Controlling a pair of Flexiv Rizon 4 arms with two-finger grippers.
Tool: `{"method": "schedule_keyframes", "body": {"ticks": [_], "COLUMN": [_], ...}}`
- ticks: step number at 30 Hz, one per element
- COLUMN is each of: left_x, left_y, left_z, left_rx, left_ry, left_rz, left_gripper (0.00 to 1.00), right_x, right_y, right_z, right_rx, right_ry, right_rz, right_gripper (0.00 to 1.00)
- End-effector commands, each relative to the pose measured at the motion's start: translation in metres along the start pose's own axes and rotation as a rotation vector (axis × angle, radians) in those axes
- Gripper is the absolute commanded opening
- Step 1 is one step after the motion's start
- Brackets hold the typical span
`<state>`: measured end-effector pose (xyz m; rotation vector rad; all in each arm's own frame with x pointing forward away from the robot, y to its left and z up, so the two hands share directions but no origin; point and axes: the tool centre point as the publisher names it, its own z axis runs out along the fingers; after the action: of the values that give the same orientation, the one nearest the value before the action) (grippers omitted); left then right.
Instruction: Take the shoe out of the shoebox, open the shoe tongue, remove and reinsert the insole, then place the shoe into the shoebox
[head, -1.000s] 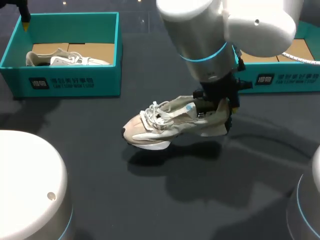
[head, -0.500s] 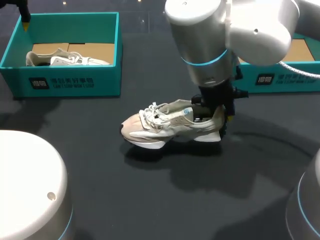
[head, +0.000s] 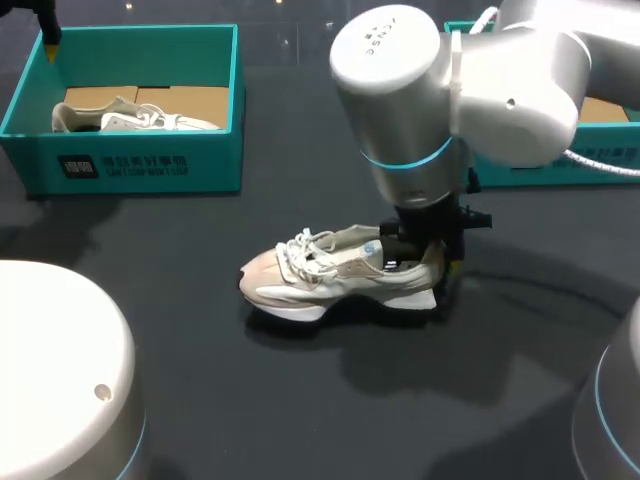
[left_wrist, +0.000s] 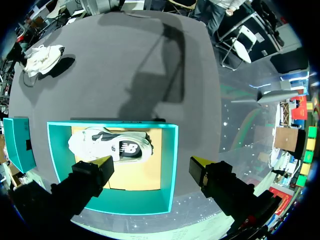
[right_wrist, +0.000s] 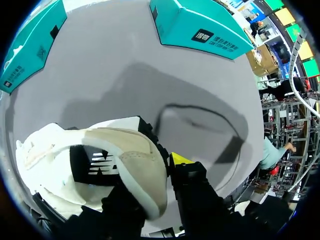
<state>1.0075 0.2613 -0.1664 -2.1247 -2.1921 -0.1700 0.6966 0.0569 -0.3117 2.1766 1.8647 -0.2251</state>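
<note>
A beige and white shoe (head: 335, 272) hangs sole down a little above the middle of the dark table, toe pointing left. My right gripper (head: 440, 258) comes down from above and is shut on the shoe's heel (right_wrist: 142, 167); one yellow fingertip (right_wrist: 180, 160) shows outside the heel, the other is hidden inside the shoe. My left gripper (left_wrist: 150, 167) hangs open high over the left teal shoebox (left_wrist: 172, 150), which holds a second white shoe (left_wrist: 112, 147). In the head view only its yellow tip (head: 50, 42) shows, at the far left corner.
The left shoebox (head: 140, 170) stands at the back left with the second shoe (head: 130, 118) on brown card. A second teal shoebox (head: 565, 155) stands at the back right, partly behind my right arm. My arms' white bases fill the near corners.
My right gripper has come down and slightly forward with the shoe. The shoe hung tilted above the table one second ago and now hangs nearly level, still above it. The left arm has kept still.
</note>
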Motion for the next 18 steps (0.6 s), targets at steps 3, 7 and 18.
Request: {"method": "schedule_keyframes", "body": {"ticks": [3,7,18], "left_x": [0.000,0.000,0.000], "left_y": [-0.001,-0.001,-0.001], "left_z": [0.000,0.000,0.000], "left_rx": [-0.002,-0.002,-0.002], "left_ry": [0.001,0.001,0.001], "left_rz": [0.000,0.000,0.000], "left_gripper": [1.00,1.00,1.00], "right_x": [0.011,0.014,0.023], "right_y": [0.000,-0.003,-0.009], "right_z": [0.021,0.030,0.049], "right_rx": [0.034,0.036,0.062], "right_ry": [0.002,0.017,0.028], "right_rz": [-0.007,-0.001,-0.015], "right_gripper": [0.00,0.00,0.00]}}
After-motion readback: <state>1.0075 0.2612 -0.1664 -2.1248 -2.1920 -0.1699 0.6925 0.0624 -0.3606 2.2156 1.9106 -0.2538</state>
